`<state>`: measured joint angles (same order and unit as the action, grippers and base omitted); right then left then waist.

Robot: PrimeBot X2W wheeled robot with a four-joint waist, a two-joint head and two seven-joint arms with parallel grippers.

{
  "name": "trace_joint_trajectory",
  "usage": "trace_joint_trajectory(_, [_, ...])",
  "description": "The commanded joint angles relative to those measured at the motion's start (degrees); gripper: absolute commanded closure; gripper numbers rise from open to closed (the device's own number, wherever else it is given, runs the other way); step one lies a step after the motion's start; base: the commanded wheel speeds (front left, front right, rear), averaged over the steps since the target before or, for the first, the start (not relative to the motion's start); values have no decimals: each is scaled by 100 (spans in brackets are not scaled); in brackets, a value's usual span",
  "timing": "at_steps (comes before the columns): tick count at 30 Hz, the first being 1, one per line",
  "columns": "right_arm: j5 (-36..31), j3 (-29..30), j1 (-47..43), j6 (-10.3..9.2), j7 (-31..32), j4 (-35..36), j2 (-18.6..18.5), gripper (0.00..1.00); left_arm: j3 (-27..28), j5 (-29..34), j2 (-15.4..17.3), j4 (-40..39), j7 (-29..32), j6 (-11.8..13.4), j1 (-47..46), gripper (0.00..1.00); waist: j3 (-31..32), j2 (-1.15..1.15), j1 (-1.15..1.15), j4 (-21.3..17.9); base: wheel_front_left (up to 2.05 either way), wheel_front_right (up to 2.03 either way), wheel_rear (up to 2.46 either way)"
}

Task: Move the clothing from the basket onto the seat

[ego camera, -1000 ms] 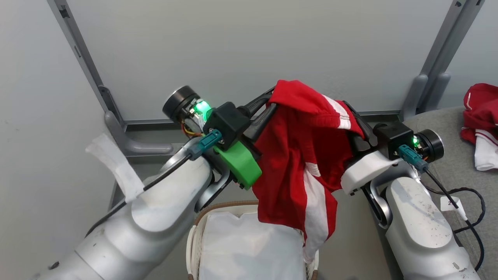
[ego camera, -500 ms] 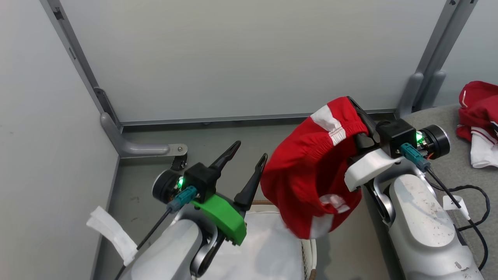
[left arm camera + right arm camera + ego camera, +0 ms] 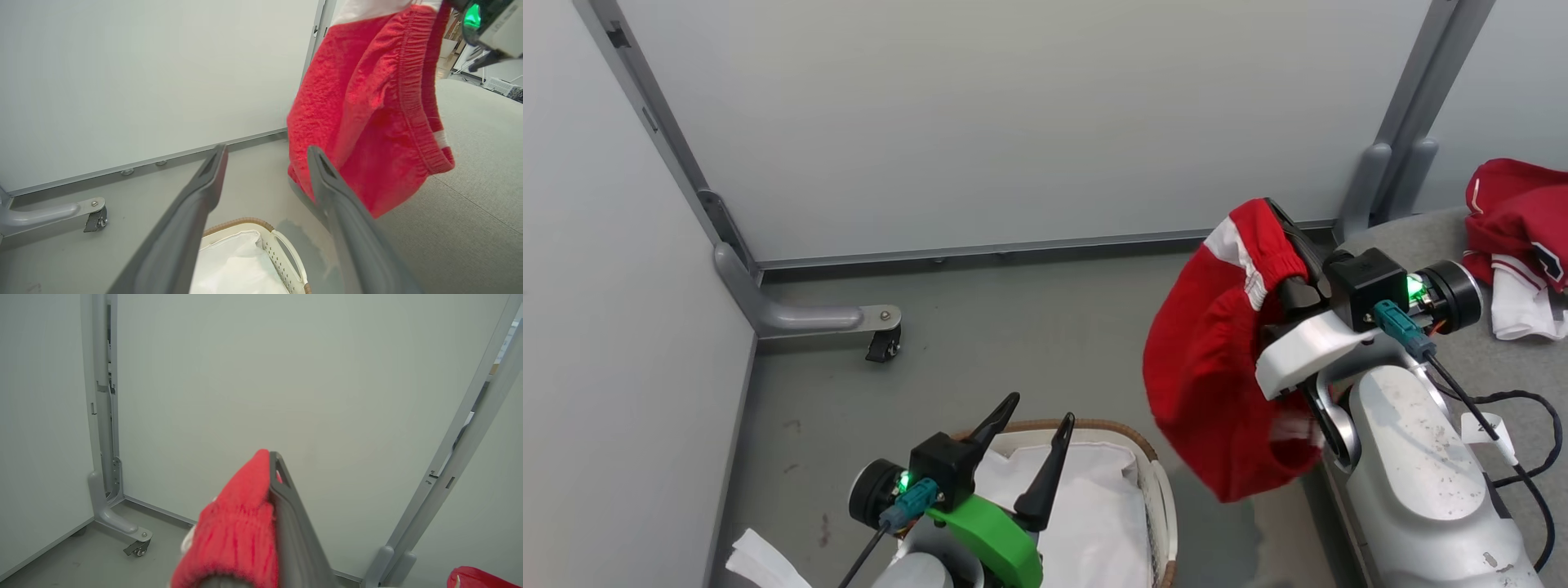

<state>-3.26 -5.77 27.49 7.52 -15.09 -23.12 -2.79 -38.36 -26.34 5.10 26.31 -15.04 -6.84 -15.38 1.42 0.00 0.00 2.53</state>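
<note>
Laundry in transit: the right gripper (image 3: pixel 1278 222) is clamped on a red garment (image 3: pixel 1217 392) at its elastic waistband. One dark finger (image 3: pixel 288 498) is bare and the other is buried under the bunched cloth (image 3: pixel 241 522). The garment, with a white stripe near its top, hangs in the air just beside the near edge of the grey seat (image 3: pixel 1429 237), clear of the basket (image 3: pixel 1094 425); whether it brushes the seat cannot be told.

Low at the left, the left gripper (image 3: pixel 1039 408) stands with its fingers spread wide and nothing between them, poised over the basket's brown rim. Inside the basket lies a white liner (image 3: pixel 1094 506).

Farther along the seat, well apart from the hanging garment, a red-and-white pile (image 3: pixel 1515 220) rests on the cushion. Pale wall panels and a caster foot (image 3: pixel 882 343) border the grey floor (image 3: pixel 1013 327).
</note>
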Motion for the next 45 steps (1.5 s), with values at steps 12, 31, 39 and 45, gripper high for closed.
trace_joint_trajectory(12, [-19,-216,226,-6,-11,-41,-16,100,262,432,-174,-204,-12,-64,160,0,-390,0,0,-937,0,0,0])
trace_joint_trajectory(31, [-316,175,774,-7,-12,234,-12,100,189,698,-186,-295,-12,-75,-493,0,-1368,0,0,-2546,0,0,0])
trace_joint_trajectory(39, [-479,469,1115,-7,-12,235,-19,100,100,741,-86,-316,-13,-74,-670,0,-1722,0,0,-2468,0,0,0])
trace_joint_trajectory(45, [-568,648,2205,-7,-12,2,-472,100,143,797,-2,-374,-12,-75,-888,0,-2146,0,0,-2136,0,0,0])
